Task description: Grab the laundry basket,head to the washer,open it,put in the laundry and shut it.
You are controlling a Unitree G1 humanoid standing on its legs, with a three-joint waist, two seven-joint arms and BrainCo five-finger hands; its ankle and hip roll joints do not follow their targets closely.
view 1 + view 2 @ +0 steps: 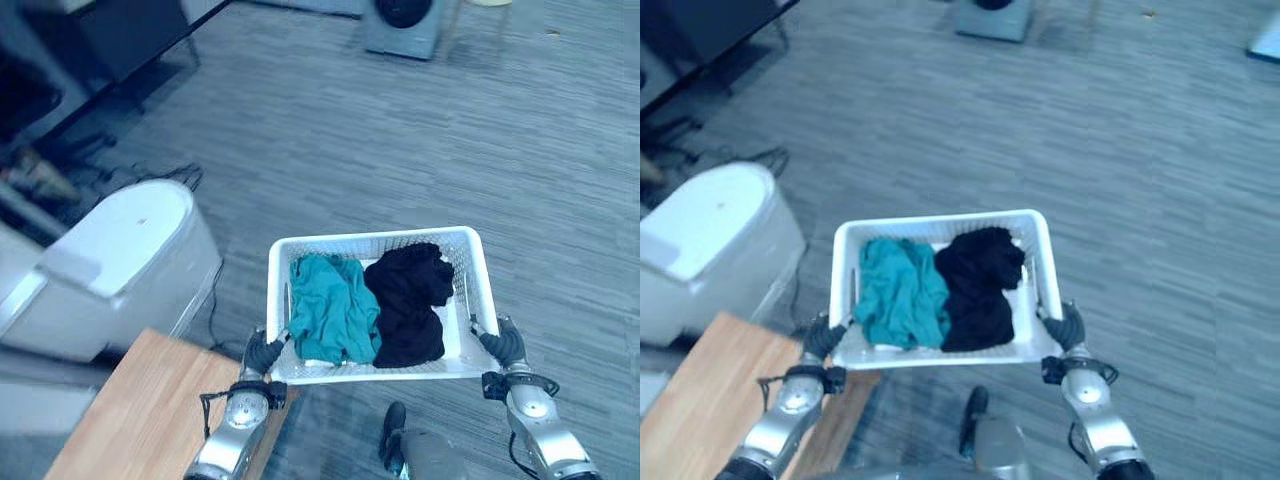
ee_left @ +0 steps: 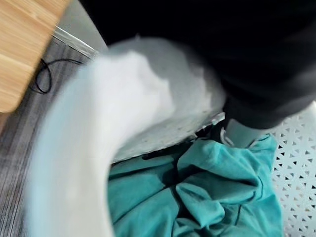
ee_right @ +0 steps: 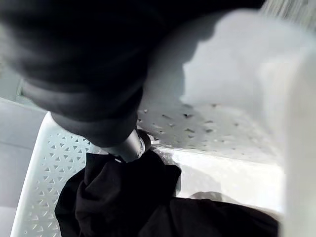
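Nearest the head camera, in the left eye view, the white perforated plastic laundry basket (image 1: 460,240) hangs above the floor between both arms. Its near-left corner meets the left hand (image 1: 262,352) and its near-right corner the right hand (image 1: 503,342); both hands are closed on the rim, a fingertip of each showing inside the wall. Inside lie a crumpled teal garment (image 1: 334,307) on the left and a black garment (image 1: 410,300) on the right, touching each other. A light wooden tabletop (image 1: 130,420), cut off by the frame edge, sits beside the left arm, and a white rounded appliance (image 1: 110,265) stands beyond it. Grey striped carpet (image 1: 400,140) lies open ahead of the basket up to a grey front-loading washer (image 1: 402,22) at the far edge, cropped at its top.

From the right eye view, the basket's far rim has bare carpet on all sides.

Through the left wrist view, the dark cover hides most of the hand; a blurred white rim crosses over the teal cloth.

Through the right wrist view, one dark-tipped finger (image 3: 129,146) reaches inside the basket wall, just above the black cloth.
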